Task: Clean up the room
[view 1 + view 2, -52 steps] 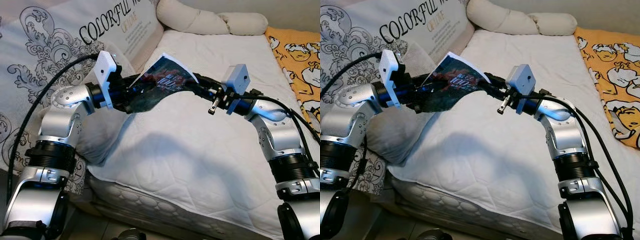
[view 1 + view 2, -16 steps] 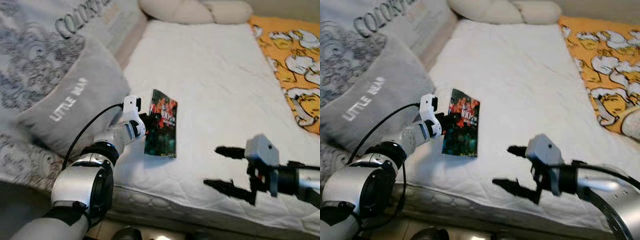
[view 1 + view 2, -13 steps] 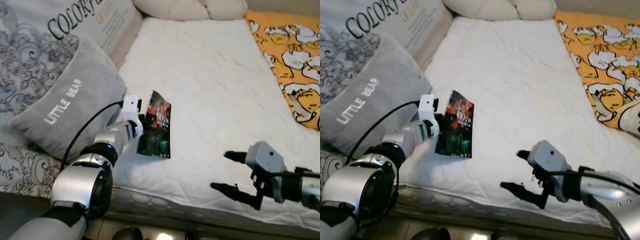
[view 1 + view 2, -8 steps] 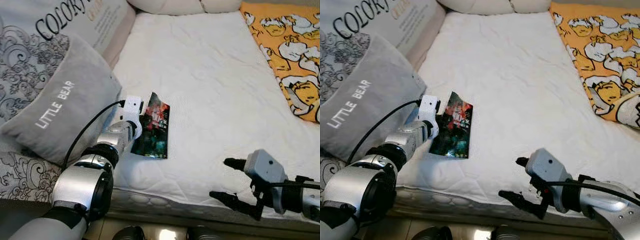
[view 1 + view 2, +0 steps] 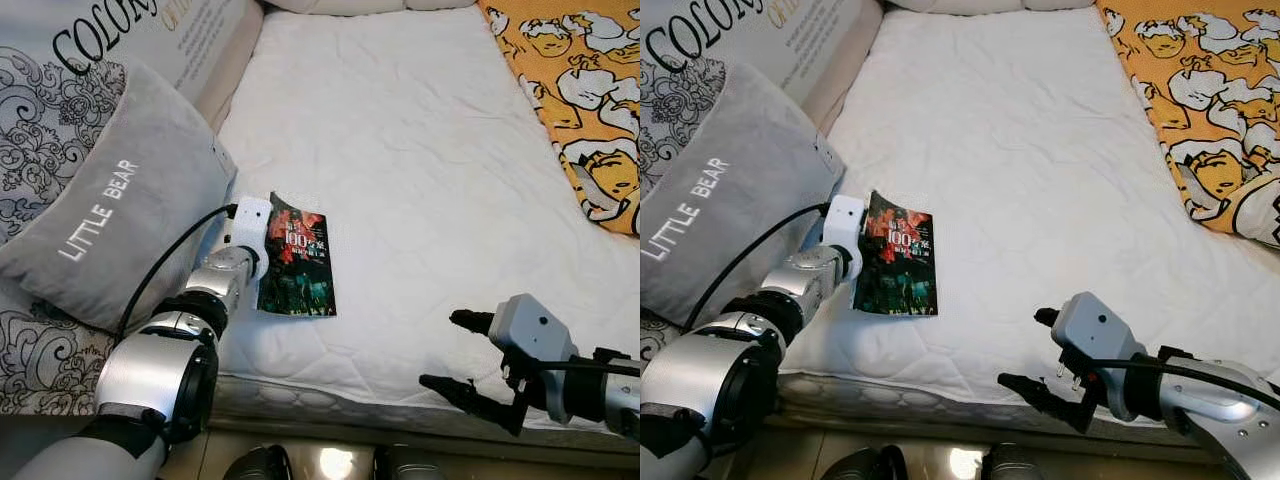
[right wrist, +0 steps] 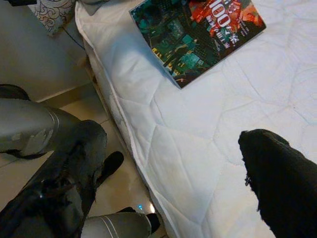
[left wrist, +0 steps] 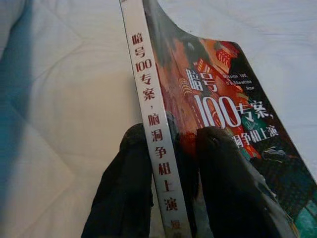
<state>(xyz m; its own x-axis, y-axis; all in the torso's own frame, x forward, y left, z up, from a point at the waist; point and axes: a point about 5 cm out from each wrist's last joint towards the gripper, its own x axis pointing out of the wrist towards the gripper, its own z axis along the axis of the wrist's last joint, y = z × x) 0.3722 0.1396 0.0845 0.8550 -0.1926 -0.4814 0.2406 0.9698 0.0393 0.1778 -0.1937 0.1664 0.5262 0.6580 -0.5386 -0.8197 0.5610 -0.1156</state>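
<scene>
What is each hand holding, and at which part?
The left hand grips the book at its spine edge, as it lies on the mattress. The right hand is open, holding nothing.

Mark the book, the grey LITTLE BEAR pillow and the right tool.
book [image 5: 297,262], left eye view, middle of front cover.
grey pillow [image 5: 110,235], left eye view, face below the lettering.
right tool [image 5: 458,350], left eye view, midway between fingertips.

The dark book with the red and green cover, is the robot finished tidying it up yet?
Not quite. The dark glossy book with the red and green cover already rests, spine edge still raised, on the white quilted mattress, beside the grey "LITTLE BEAR" pillow. The left gripper is shut on its spine. The right gripper hangs open near the mattress edge. Left to do: let go, and probably find the book a proper home.
</scene>
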